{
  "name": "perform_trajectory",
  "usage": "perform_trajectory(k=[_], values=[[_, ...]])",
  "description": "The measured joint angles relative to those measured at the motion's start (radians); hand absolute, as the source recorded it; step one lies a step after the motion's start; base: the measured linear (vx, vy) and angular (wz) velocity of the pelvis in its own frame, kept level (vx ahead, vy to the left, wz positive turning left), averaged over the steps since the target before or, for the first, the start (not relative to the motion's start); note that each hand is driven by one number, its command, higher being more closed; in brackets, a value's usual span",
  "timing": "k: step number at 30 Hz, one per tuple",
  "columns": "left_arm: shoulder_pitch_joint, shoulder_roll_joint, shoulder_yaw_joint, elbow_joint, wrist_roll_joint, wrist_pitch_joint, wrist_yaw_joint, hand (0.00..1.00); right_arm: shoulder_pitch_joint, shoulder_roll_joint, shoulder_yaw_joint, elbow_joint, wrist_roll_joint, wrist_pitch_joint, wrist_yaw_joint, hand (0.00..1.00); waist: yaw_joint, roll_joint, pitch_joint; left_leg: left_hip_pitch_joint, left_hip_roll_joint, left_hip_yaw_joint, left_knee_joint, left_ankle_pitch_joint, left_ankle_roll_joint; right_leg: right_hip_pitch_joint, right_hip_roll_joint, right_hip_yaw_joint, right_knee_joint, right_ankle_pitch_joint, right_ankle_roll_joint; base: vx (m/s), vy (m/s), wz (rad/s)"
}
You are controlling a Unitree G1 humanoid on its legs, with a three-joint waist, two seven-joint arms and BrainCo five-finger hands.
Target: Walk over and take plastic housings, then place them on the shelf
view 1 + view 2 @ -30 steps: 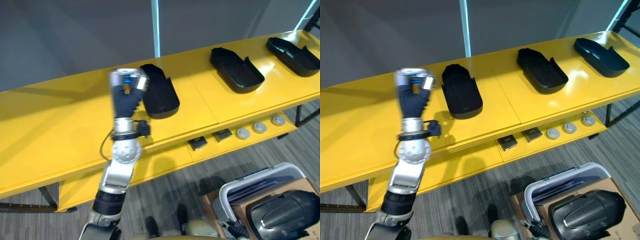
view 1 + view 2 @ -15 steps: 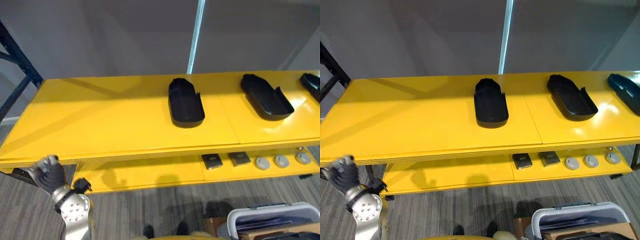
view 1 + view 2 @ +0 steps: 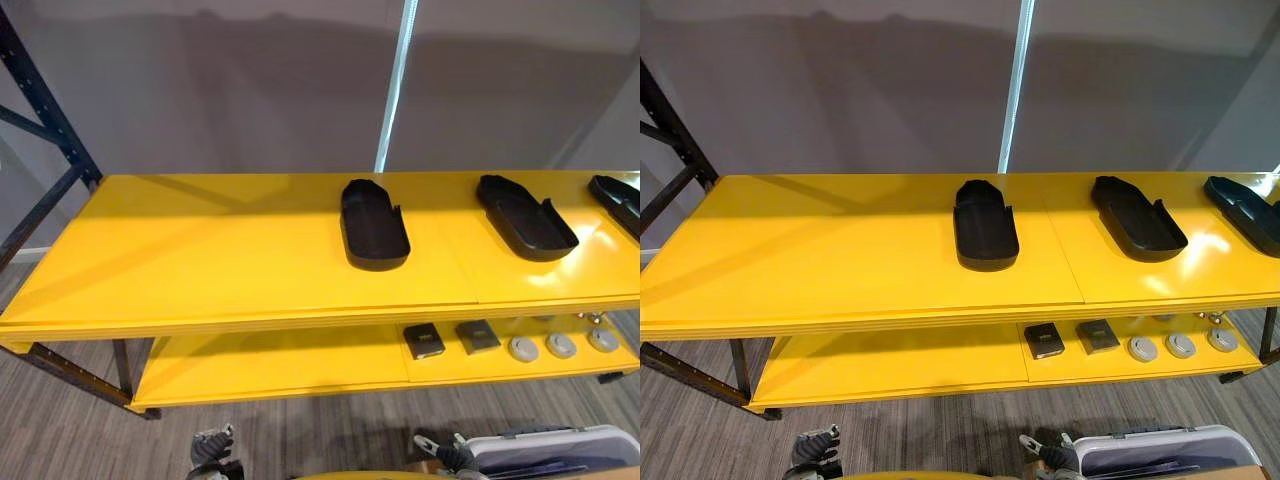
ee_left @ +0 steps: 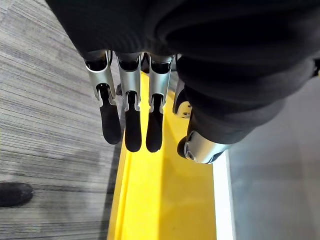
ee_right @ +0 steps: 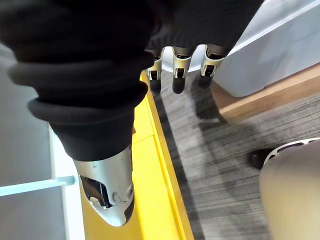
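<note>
Black plastic housings lie on the top board of the yellow shelf [image 3: 200,260]: one housing near the middle [image 3: 373,225], a second [image 3: 525,217] well apart to its right, and a third [image 3: 618,195] at the right edge of the eye views. All three are set open side up and apart from one another. On the lower tier [image 3: 270,360], small dark square parts [image 3: 424,340] and grey discs [image 3: 522,348] are laid in a row.

Nothing is held. The left hand [image 4: 130,90] is hung low beside the shelf front, its fingers [image 4: 153,135] straight and released over the carpet. The right hand [image 5: 180,60] is likewise hung low, its fingers relaxed and empty, near a white-rimmed bin [image 3: 1160,450] on the floor at the right.

A pause between placements is judged to be in hand: three housings are set down and no other is taken up. If more are to be fetched, a turn towards the bin is called for. Whether any housings are in it cannot be told. A wide bare stretch at the left of the top board is left free for the next one.
</note>
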Motion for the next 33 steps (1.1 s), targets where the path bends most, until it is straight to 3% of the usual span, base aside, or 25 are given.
perform_trajectory(k=[9,13,14,15,17,23,26,27,28,29,30,31,33], values=[[-0.042,0.025,-0.062,0.042,0.031,0.001,-0.020,0.00,-0.042,-0.010,-0.015,0.006,-0.001,0.000,-0.003,0.00,-0.003,0.021,0.033,0.015,0.005,0.021,0.009,-0.005,-0.007,0.000,0.004,0.013,0.005,-0.004,-0.006,0.02,-0.015,-0.03],[-0.040,0.020,-0.067,0.038,0.039,0.002,-0.021,0.00,-0.074,-0.018,-0.013,-0.013,-0.002,-0.002,-0.010,0.00,0.001,0.008,0.058,-0.068,0.027,0.034,0.199,-0.104,-0.021,-0.050,0.010,0.075,0.054,-0.028,-0.003,-0.04,-0.036,-0.38],[-0.040,0.020,-0.067,0.038,0.040,0.002,-0.021,0.00,-0.078,-0.020,-0.013,-0.013,-0.002,-0.003,-0.018,0.00,0.002,0.006,0.059,-0.086,0.021,0.006,0.225,-0.107,-0.021,-0.065,0.010,0.089,0.061,-0.028,-0.004,-0.01,-0.064,-0.67],[-0.049,0.020,-0.065,0.036,0.042,0.001,-0.019,0.00,-0.091,-0.023,-0.012,-0.015,-0.002,-0.003,-0.023,0.00,0.005,0.005,0.061,-0.115,0.018,-0.090,0.257,-0.115,-0.012,-0.093,0.014,0.127,0.078,-0.027,-0.003,0.02,-0.058,-0.86],[-0.054,0.016,-0.066,0.039,0.042,0.001,-0.018,0.00,-0.110,-0.033,-0.010,-0.022,-0.003,-0.005,-0.023,0.00,0.004,0.022,0.064,-0.120,0.025,-0.175,0.260,-0.155,-0.039,-0.129,0.036,0.180,0.101,-0.022,0.004,0.04,-0.025,-0.93],[-0.135,0.014,-0.075,0.040,0.043,0.000,-0.017,0.00,-0.094,-0.019,-0.012,-0.044,-0.023,0.000,-0.023,0.00,-0.003,0.008,0.081,-0.105,0.024,-0.048,0.293,-0.203,-0.004,-0.161,0.040,0.310,0.124,0.001,0.031,0.01,0.102,-0.67],[-0.163,0.026,-0.075,0.040,0.043,0.000,-0.012,0.00,-0.144,-0.013,0.003,-0.050,-0.039,0.006,-0.026,0.00,-0.001,0.003,0.111,-0.110,0.025,0.100,0.299,-0.216,0.019,-0.206,0.061,0.417,0.084,0.087,0.069,-0.06,0.141,-1.48],[-0.177,0.035,-0.075,0.037,0.044,0.000,-0.005,0.00,-0.157,-0.013,0.022,-0.053,-0.039,0.013,-0.032,0.00,-0.001,0.005,0.117,-0.131,0.040,0.151,0.320,-0.223,0.034,-0.219,0.071,0.396,0.028,0.173,0.067,-0.12,0.095,-1.38],[-0.187,0.035,-0.075,0.032,0.045,0.000,0.001,0.00,-0.167,-0.011,0.024,-0.052,-0.039,0.016,-0.039,0.00,0.001,0.012,0.127,-0.134,0.058,0.202,0.321,-0.227,0.049,-0.236,0.057,0.241,0.084,0.130,0.048,-0.11,0.083,-1.30],[-0.191,0.041,-0.075,0.029,0.045,0.000,0.002,0.00,-0.168,-0.011,0.022,-0.050,-0.039,0.020,-0.039,0.00,-0.001,0.011,0.130,-0.127,0.058,0.227,0.314,-0.227,0.049,-0.251,0.046,0.156,0.161,0.066,0.027,-0.09,0.056,-1.19],[-0.192,0.044,-0.074,0.021,0.045,0.001,0.002,0.00,-0.154,-0.014,0.017,-0.036,-0.039,0.021,-0.040,0.00,-0.001,0.014,0.142,-0.100,0.062,0.278,0.311,-0.227,0.049,-0.255,0.020,0.043,0.293,-0.036,0.000,-0.06,0.047,-0.95],[-0.189,0.044,-0.071,0.018,0.046,0.001,0.003,0.00,-0.148,-0.016,0.017,-0.032,-0.039,0.021,-0.040,0.00,-0.001,0.018,0.146,-0.089,0.063,0.306,0.311,-0.227,0.049,-0.245,0.009,0.008,0.339,-0.071,-0.002,-0.09,0.033,-1.15],[-0.165,0.051,-0.064,0.016,0.046,0.002,0.002,0.00,-0.139,-0.023,0.017,-0.015,-0.042,0.021,-0.040,0.00,-0.003,0.008,0.141,-0.055,0.070,0.404,0.315,-0.227,0.049,-0.187,-0.068,-0.149,0.474,-0.170,-0.009,-0.08,-0.008,-1.09]])
